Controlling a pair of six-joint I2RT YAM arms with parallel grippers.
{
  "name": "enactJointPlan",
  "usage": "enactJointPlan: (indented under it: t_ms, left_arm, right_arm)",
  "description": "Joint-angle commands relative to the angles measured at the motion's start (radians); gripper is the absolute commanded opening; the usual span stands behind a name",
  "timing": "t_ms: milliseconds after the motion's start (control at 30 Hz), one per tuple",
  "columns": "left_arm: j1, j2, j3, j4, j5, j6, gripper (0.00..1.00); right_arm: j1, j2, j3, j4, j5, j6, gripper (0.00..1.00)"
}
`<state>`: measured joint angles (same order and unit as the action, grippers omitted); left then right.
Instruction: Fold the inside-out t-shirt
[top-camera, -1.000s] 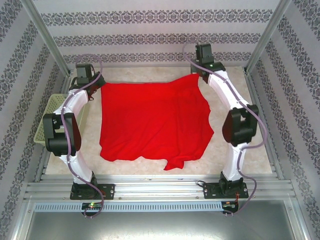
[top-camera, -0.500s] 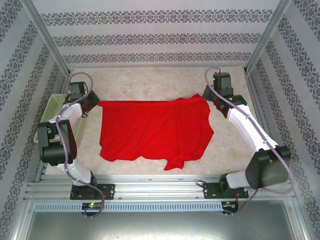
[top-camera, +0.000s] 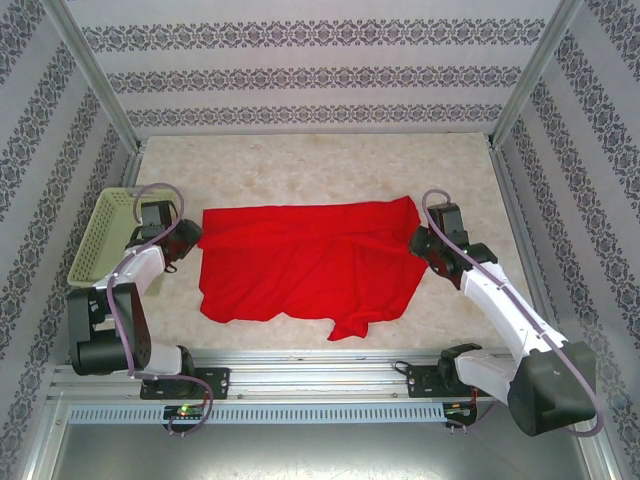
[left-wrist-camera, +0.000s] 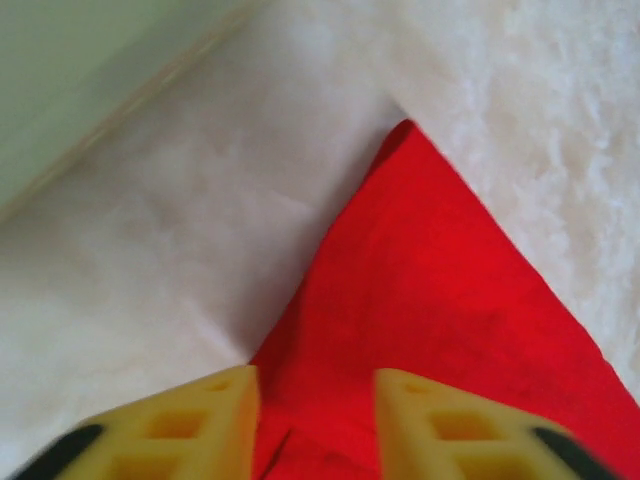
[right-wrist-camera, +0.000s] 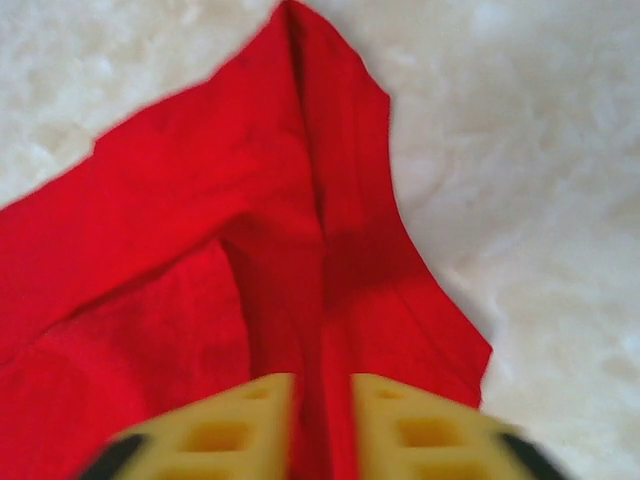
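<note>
The left arm bends low toward nine o'clock, the right arm toward three. The left gripper has its yellow fingers parted; the right gripper too (narrower gap).

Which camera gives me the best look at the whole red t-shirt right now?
Top external: the t-shirt lies fully in frame, its outline and wrinkles clear. The left wrist view catches one pointed corner; the right wrist view, a creased corner.

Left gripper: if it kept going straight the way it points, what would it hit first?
Most likely the red t-shirt: its cloth lies right ahead of the left gripper, between its open jaws, with the pale table beneath. How far off is hard to judge.
</note>
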<state>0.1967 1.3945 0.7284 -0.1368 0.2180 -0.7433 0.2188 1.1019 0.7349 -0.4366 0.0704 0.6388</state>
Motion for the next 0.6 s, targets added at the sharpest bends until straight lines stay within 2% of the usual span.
enactJointPlan:
  t_ms: [0, 133, 267, 433, 567]
  left_arm:
    - [-0.003, -0.063, 0.043, -0.063, -0.07, -0.001, 0.49]
    - [-0.081, -0.089, 0.161, -0.115, -0.131, 0.069, 0.54]
    - [-0.186, 0.039, 0.239, -0.062, -0.09, 0.089, 0.56]
    - [-0.196, 0.265, 0.316, 0.023, -0.01, 0.064, 0.56]
    - [-0.197, 0.427, 0.411, 0.006, 0.015, 0.081, 0.55]
  right_arm:
    - [0.008, -0.009, 0.032, -0.019, 0.013, 0.013, 0.53]
    - [0.015, 0.048, 0.16, -0.018, 0.026, -0.046, 0.59]
    - [0.02, 0.225, 0.273, 0.046, -0.025, -0.038, 0.6]
    - [0.006, 0.501, 0.416, 0.108, -0.109, -0.009, 0.57]
    - [-0.025, 0.695, 0.512, 0.156, -0.18, 0.025, 0.54]
